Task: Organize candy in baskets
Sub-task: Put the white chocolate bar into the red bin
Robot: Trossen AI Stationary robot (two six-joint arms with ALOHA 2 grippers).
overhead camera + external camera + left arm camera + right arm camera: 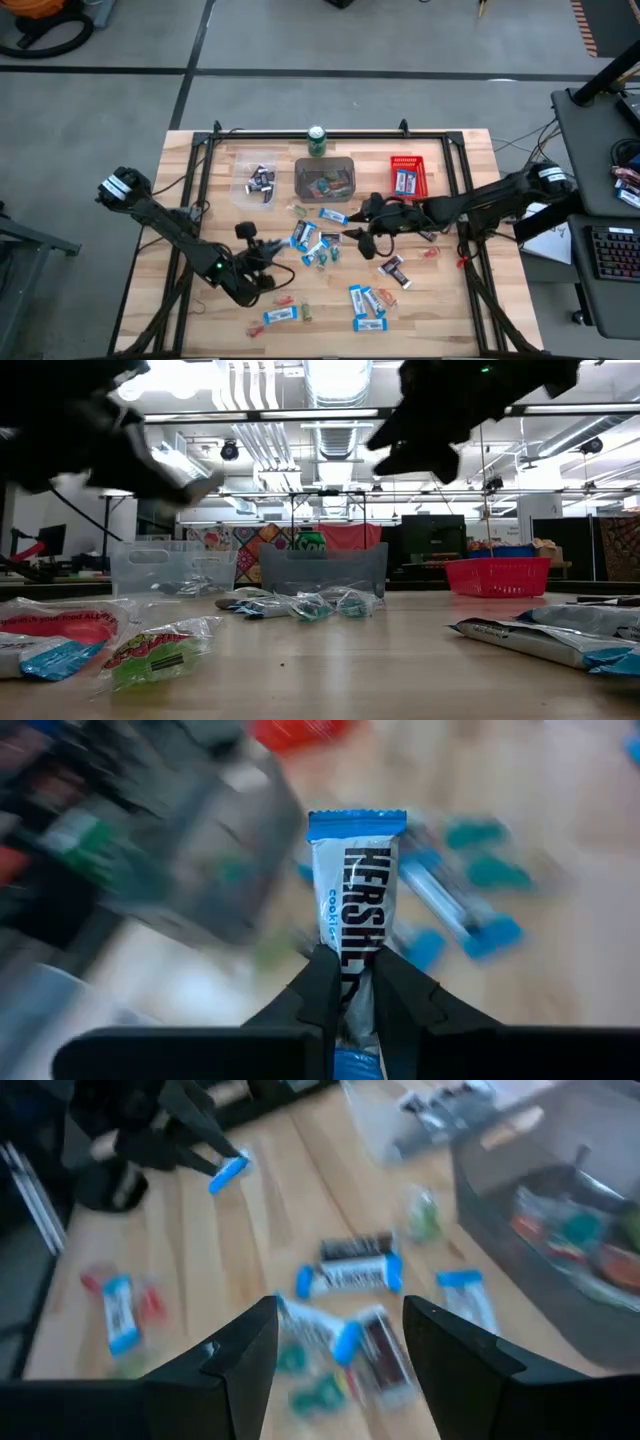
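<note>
high view: left gripper (268, 258) sits over the near-left part of the table (450, 300), close to the loose candy, well short of the three baskets along the far side: clear basket (260, 182), grey basket (324, 178), red basket (407, 176). a green can (317, 140) stands just behind the grey basket. right gripper (352, 237) hovers over the central scatter of blue-and-white bars (308, 240); more bars (367, 305) lie near the front edge. low view: both arms hang as dark shapes above the table; baskets stand in a row at the back, wrapped pieces lie in the foreground; which arm is which cannot be told here. left wrist view: the fingers (325, 995) pinch a blue-and-white bar (357, 890) by its lower end, wrapper standing upright above them, clear of the table. right wrist view: right gripper (340, 1345) is spread wide and holds nothing, above a cluster of bars (350, 1275); the left arm's bar (228, 1174) shows farther off. judgement: the step in hand is bringing this bar to the right gripper for a handover. the red basket already holds blue-and-white pieces, so it looks the likely target after that. the grip is on the wrapper's end only, so carry level and slowly, bring the bar to the right gripper, and release once it has hold of it.
</note>
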